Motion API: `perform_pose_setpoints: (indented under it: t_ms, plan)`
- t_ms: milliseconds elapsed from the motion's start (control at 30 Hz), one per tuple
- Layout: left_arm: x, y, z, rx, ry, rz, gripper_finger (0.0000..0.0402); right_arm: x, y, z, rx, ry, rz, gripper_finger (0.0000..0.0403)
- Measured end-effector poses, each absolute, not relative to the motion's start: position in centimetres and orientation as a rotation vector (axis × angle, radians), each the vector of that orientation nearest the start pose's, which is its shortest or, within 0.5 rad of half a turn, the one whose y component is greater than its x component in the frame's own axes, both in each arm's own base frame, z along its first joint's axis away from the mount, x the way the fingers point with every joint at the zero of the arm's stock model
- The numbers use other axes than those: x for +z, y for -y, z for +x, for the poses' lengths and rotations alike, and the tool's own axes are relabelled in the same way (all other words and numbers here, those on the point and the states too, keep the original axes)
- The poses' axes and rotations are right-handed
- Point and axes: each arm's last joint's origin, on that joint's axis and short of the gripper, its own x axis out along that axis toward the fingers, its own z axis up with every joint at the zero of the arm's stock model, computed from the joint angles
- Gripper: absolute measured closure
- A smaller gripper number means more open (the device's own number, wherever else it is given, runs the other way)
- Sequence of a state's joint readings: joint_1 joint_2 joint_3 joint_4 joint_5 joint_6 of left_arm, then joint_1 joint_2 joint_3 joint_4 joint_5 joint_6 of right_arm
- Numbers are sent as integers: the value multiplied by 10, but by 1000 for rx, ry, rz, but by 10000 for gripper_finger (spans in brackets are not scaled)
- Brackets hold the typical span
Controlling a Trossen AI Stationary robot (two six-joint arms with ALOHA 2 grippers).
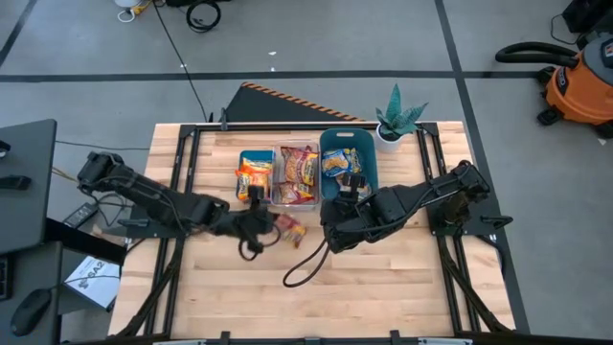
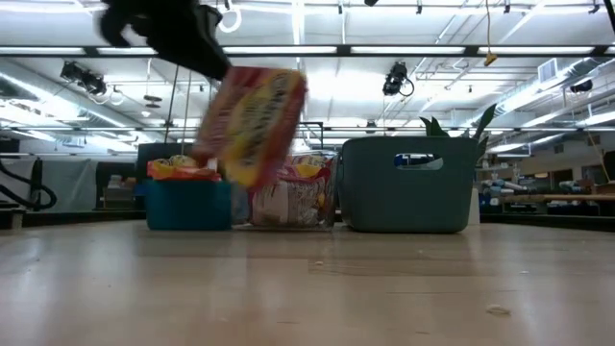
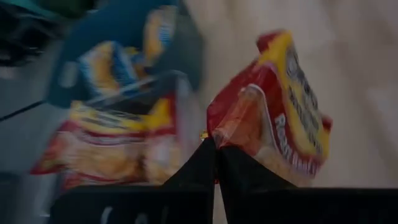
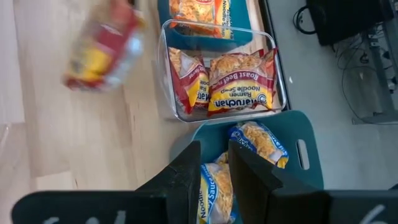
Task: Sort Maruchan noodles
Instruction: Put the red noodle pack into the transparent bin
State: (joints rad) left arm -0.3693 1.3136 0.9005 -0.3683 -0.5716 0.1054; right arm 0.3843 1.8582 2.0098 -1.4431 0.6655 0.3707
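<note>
Left hand [image 3: 214, 163] pinched closed, raised off table; right hand [image 4: 214, 163] parted, hovering, both arms angled inward.

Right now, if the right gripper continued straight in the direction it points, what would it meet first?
Probably the blue noodle packets in the teal bin. The right gripper, fingers apart and holding nothing, looks down into that bin, though its height above them is unclear.

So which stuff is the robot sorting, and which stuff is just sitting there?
For the job:
- dark red noodle packet pinched in the left gripper
- sorted packets in the blue bin, clear bin and teal bin
- right gripper, open over the teal bin

Just lying about:
- potted plant
- black cable
</note>
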Motion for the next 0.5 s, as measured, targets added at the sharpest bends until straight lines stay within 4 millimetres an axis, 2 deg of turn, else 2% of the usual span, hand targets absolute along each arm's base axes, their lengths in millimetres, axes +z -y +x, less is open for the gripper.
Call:
perform_pose_setpoints:
  t_ms: [267,400,500]
  plan:
    - [271,46,273,292,-550,492,387,366,-115,334,-462,-1025,-312,314]
    - [280,16,282,364,-485,490,387,366,-115,335,-474,-1014,-312,314]
    - [279,-14,286,320,-478,439,387,367,-116,335,-479,-1008,-298,314]
